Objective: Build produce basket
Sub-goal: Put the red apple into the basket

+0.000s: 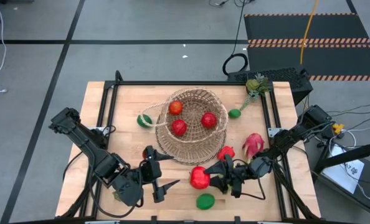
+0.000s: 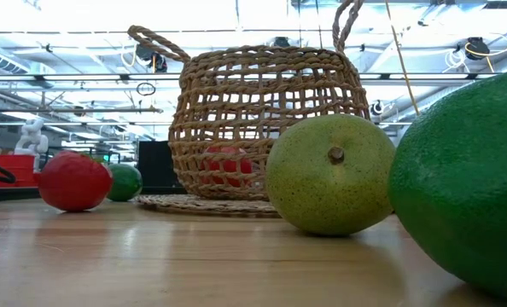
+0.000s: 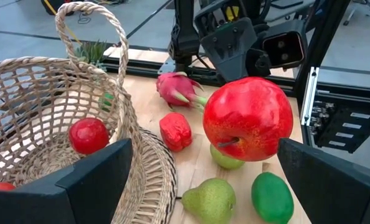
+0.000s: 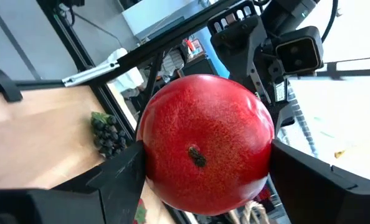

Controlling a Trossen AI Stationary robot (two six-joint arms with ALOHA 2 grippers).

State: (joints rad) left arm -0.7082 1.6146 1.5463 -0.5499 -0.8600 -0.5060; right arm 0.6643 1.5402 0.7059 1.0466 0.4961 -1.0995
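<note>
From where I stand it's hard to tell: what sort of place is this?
Probably a robotics lab or workshop, not a kitchen: two robot arms work at a framed wooden table, the grey floor carries hazard-striped mats and loose cables, and the fruit looks like toys.

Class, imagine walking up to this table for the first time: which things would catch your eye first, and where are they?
The right pincer grips a big red apple at the table's near edge, just in front of the wicker basket. The basket sits mid-table, already holding three red fruits. A pink dragon fruit lies to its right.
</note>
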